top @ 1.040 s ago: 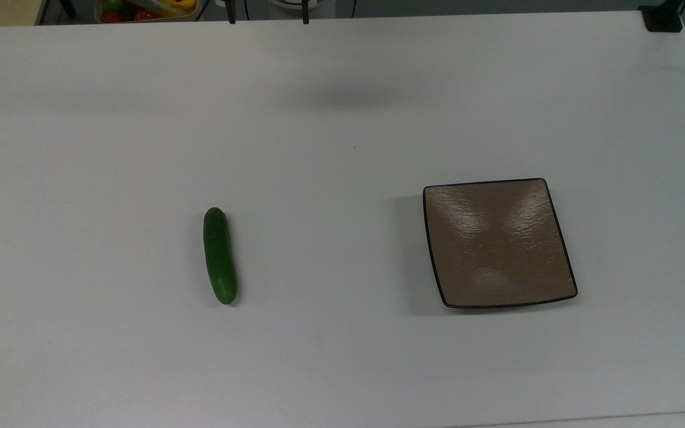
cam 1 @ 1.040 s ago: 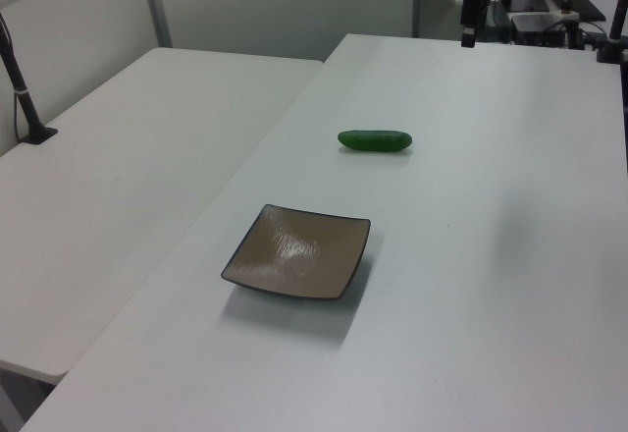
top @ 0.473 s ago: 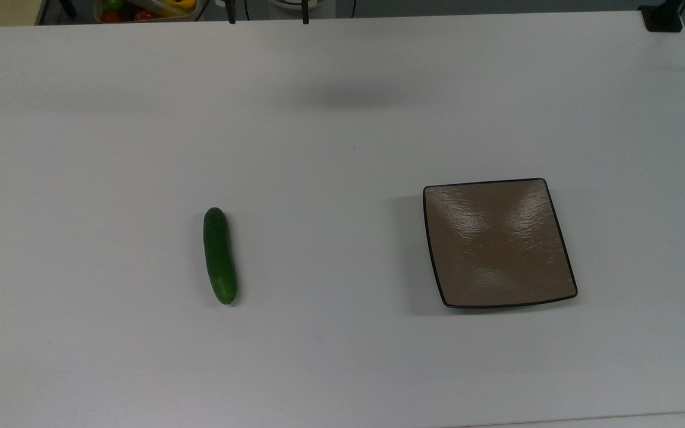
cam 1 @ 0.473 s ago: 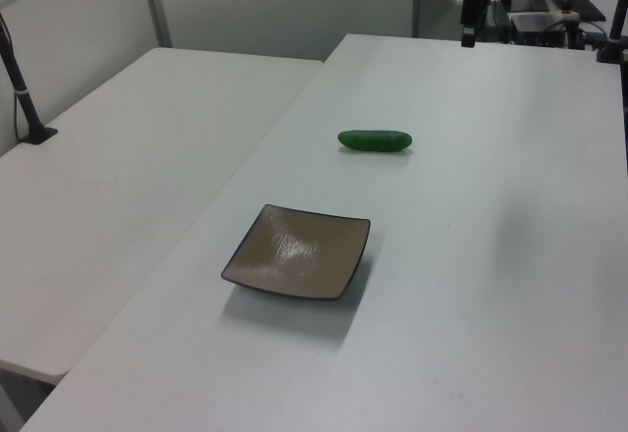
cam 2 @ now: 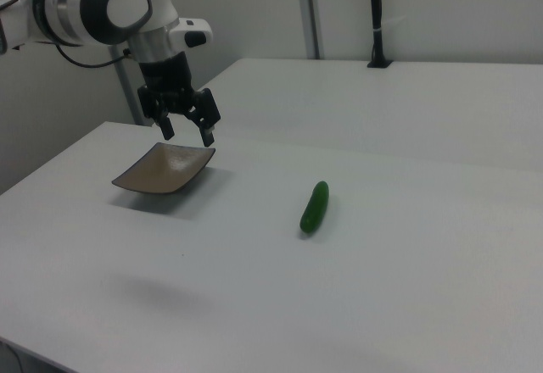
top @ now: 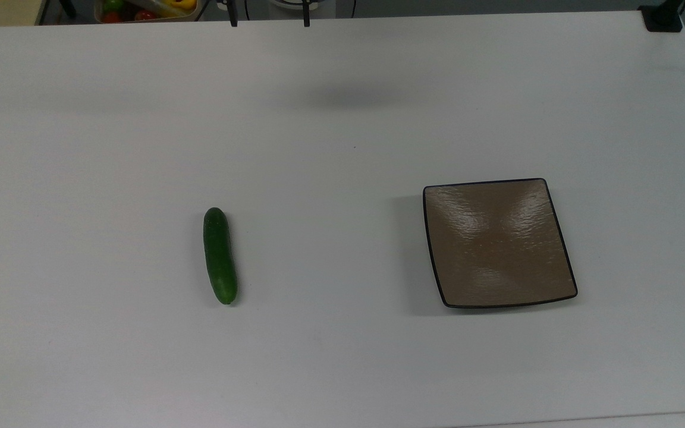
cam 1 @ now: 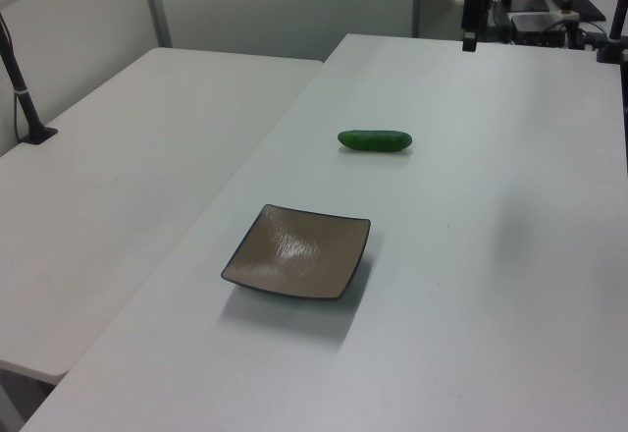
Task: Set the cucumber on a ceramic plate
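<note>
the cucumber (top: pixel 219 255) lies on the white desk (top: pixel 342 356), well apart from the ceramic plate (top: pixel 498 242), which has nothing on it, so the job looks to be at its very start: the approach to the pick. in the right view the tool (cam 2: pixel 186 130) hangs in the air with its 2 fingers spread open and nothing between them, high above the desk and seeming nearer the plate (cam 2: pixel 165 169) than the cucumber (cam 2: pixel 314 206). the next move, as i judge it, calls for carrying the tool across to the cucumber, turning the jaws to straddle its narrow width near the middle, and coming down low enough to close on it without pushing it along the smooth top. the right view gives the arm and the open tool, while the top view gives the plain layout: cucumber toward the top view's left, lying lengthwise up and down, plate toward the top view's right, with a soft shadow (top: pixel 348 95) on the desk farther up. the left view shows the cucumber (cam 1: pixel 375 139) beyond the plate (cam 1: pixel 297 252), lying crosswise.
</note>
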`<state>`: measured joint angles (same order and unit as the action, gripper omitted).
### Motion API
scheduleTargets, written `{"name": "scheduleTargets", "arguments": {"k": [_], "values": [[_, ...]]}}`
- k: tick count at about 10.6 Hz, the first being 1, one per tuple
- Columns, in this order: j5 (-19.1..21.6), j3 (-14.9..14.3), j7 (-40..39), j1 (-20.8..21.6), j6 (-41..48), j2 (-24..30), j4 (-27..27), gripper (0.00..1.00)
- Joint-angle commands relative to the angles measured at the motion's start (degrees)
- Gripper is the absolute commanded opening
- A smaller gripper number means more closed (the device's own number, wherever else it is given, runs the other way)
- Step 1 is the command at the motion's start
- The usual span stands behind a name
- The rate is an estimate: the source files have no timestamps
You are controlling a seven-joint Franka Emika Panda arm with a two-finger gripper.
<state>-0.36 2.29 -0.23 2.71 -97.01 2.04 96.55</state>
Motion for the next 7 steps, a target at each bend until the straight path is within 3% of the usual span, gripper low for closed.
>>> {"name": "scheduleTargets", "arguments": {"k": [1, 4, 7], "values": [[1.2, -1.0, -0.2, 1.2, -0.6, 0.2, 2.2, 1.0], [1.1, -1.0, -0.3, 1.1, -1.9, -2.0, 1.5, 1.0], [0.9, -1.1, -1.2, -0.2, -11.9, -3.7, 1.4, 1.0]]}}
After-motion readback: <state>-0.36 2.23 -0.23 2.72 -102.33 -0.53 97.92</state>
